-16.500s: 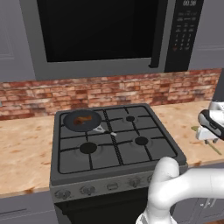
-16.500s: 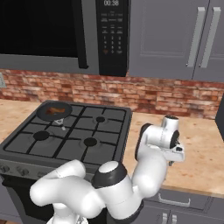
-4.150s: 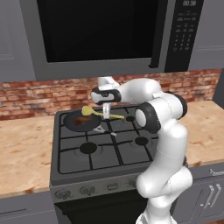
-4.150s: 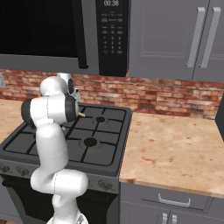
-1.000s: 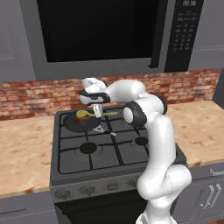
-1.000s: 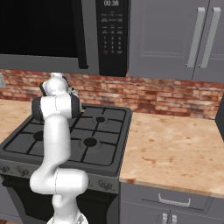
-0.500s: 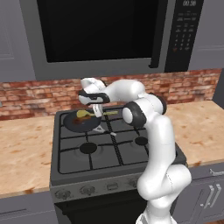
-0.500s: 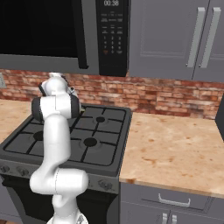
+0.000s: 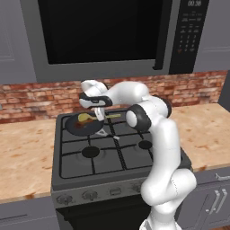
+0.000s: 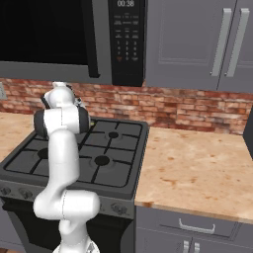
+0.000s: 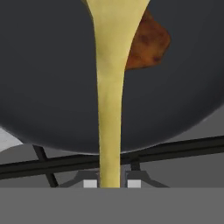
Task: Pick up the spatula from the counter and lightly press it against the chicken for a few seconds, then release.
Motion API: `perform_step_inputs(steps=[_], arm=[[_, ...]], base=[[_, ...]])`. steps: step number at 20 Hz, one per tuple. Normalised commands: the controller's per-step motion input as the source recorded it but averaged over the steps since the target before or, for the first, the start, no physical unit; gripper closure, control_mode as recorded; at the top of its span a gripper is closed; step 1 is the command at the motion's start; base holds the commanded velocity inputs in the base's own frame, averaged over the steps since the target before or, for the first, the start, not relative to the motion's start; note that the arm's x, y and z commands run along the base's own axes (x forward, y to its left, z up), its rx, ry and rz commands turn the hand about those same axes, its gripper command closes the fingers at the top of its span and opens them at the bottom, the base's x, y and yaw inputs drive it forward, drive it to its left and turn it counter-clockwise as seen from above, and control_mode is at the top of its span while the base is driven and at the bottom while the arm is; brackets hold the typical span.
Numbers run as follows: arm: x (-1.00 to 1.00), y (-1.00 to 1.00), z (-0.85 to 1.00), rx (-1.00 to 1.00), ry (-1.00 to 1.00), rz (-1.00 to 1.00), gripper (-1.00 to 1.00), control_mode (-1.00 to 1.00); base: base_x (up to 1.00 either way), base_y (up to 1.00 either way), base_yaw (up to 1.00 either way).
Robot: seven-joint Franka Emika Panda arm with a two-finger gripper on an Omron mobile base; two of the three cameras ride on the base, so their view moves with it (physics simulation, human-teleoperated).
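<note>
My gripper (image 9: 99,115) hangs over the right rim of the black pan (image 9: 72,125) on the stove's back left burner. It is shut on the handle of a yellow spatula (image 9: 86,118), whose blade reaches left into the pan. In the hand view the spatula (image 11: 110,87) runs up from between my fingertips (image 11: 90,183) of the gripper (image 11: 111,183) across the pan (image 11: 48,83). Its blade covers the left part of the brown chicken piece (image 11: 151,43). In the right base view my own arm (image 10: 60,118) hides the pan and the hand.
The black stove (image 9: 112,157) has raised grates (image 11: 175,146) just under the pan. A microwave (image 9: 99,31) hangs low above it, with a brick wall (image 9: 27,101) behind. Wooden counter (image 10: 197,163) lies to the right and another stretch (image 9: 22,157) to the left.
Over the last second the hand and spatula have moved slightly left. Before that the arm swung from the right counter and carried the spatula left over the pan.
</note>
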Motion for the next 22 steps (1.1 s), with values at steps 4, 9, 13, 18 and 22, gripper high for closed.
perform_step_inputs(steps=[4, 9, 13, 18, 22], arm=[[-0.14, 0.0, 0.0, 0.0, 0.0, 0.03, 1.0, -1.0], [-0.09, 0.0, 0.0, 0.0, 0.0, 0.03, 1.0, -1.0], [-0.1, 0.0, 0.0, 0.0, 0.0, 0.03, 1.0, -1.0], [-0.08, 0.0, 0.0, 0.0, 0.0, 0.03, 1.0, -1.0], [-0.05, 0.0, 0.0, 0.0, 0.0, 0.03, 1.0, -1.0]], base=[[0.0, 0.0, 0.0], [0.0, 0.0, 0.0], [0.0, 0.0, 0.0], [0.0, 0.0, 0.0], [0.0, 0.0, 0.0]])
